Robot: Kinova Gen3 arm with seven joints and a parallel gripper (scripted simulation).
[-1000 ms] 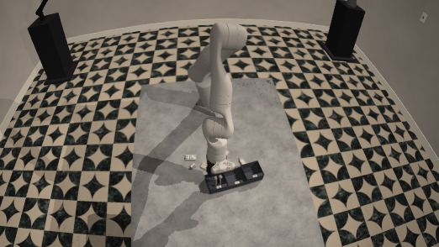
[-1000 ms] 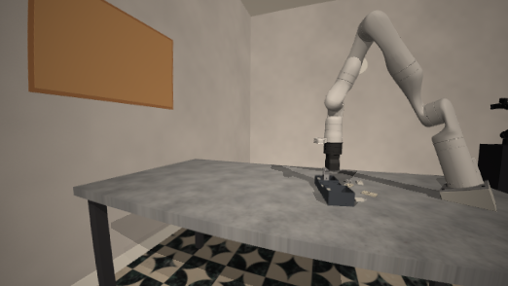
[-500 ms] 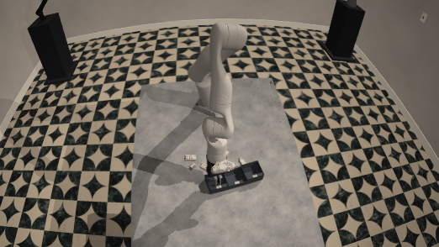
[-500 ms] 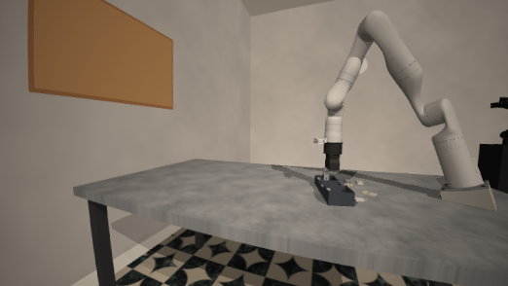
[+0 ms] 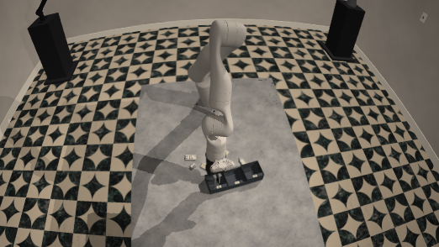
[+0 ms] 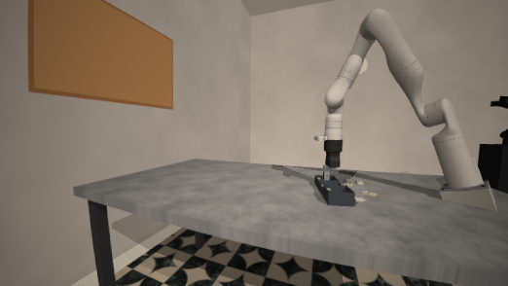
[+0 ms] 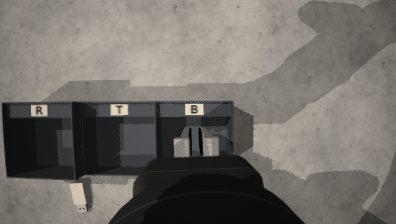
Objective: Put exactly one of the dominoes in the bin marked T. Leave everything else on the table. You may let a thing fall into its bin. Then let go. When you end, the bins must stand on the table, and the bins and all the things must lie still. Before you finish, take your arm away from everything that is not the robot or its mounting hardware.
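A domino (image 5: 190, 157) with dark pips lies flat on the table, left of and behind the dark bin row. A pale flat piece (image 6: 369, 194), perhaps another domino, lies behind the row. Bin T (image 7: 140, 110) is the middle one and shows no thing inside. My gripper (image 5: 218, 178) (image 6: 326, 176) (image 7: 195, 137) points down at bin B (image 7: 170, 111), its fingertips low and within the bin's outline. The fingers stand a narrow gap apart, with only dark grey showing between them. The gripper's body hides the near part of bin B.
Bin R (image 7: 15, 111) is at the other end of the row. A pale USB stick (image 5: 241, 160) (image 7: 77, 194) lies close behind the row, near the R and T divider. Small pale things (image 5: 192, 166) (image 5: 203, 165) lie left of the wrist. The arm partly hides the area behind the row.
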